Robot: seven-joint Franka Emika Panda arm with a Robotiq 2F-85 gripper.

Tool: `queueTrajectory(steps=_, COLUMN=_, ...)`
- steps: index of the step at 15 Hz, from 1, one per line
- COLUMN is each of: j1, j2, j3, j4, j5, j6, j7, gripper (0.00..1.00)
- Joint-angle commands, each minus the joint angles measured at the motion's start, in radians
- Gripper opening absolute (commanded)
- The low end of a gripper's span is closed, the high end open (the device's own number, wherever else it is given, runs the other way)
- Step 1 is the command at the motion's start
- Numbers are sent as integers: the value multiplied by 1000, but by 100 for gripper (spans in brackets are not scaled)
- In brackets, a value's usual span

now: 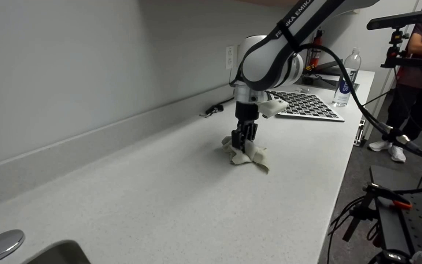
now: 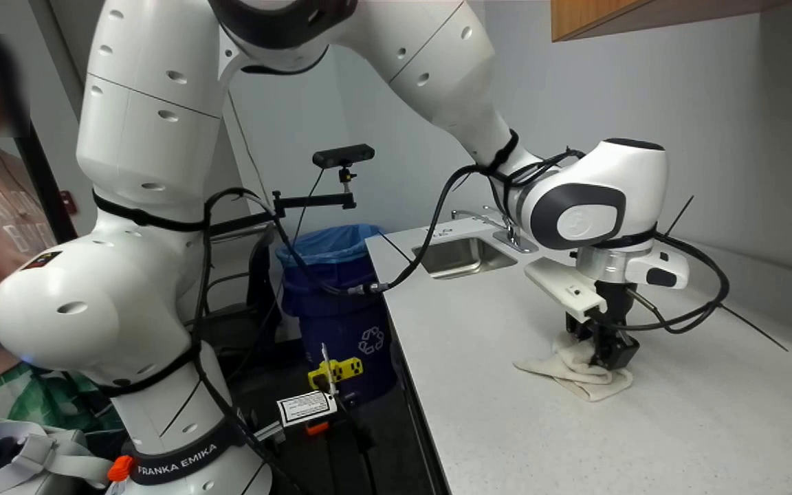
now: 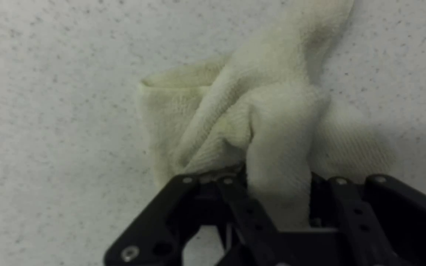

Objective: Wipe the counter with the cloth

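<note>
The off-white cloth [image 1: 258, 157] lies crumpled on the light speckled counter [image 1: 196, 209], in the part between the wall and the front edge. It also shows in an exterior view [image 2: 571, 375] with a corner spread out flat. My gripper [image 1: 244, 143] points straight down at the cloth, low over the counter. In the wrist view, a thick fold of the cloth [image 3: 279, 125] stands between the two fingers and fills the gap between them; the gripper [image 3: 279, 184] is shut on it. The rest of the cloth spreads around the fingertips on the counter [image 3: 68, 129]. The fingertip ends are partly hidden by cloth.
A black-and-white patterned board [image 1: 306, 105] and a clear bottle [image 1: 346, 80] stand on the counter behind the gripper. A small black object [image 1: 214, 109] lies by the wall. A sink [image 2: 463, 258] with a faucet [image 2: 514, 239] is at the other end. Cables hang from the arm.
</note>
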Motion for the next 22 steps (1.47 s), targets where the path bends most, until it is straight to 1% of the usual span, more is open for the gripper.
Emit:
queueTrajectory(steps=1, j1=51, j2=55, j3=8, j4=91, j5=-47, j6=-87, j7=-5, gripper=4)
queueTrajectory(steps=6, j1=85, j2=62, j3=24, j4=123, j5=-71, j6=-130, j7=-24, gripper=4)
queueTrajectory(steps=13, j1=99, j2=42, j3=37, j4=88, j5=-73, j6=-107, j7=-43, gripper=4)
queueTrajectory(steps=17, j1=94, j2=27, j3=29, j4=74, j5=-72, j6=-96, j7=-39, gripper=4)
queueTrajectory(steps=22, j1=111, j2=12, j3=-9, j4=55, j5=-113, j6=-93, j7=3, gripper=4)
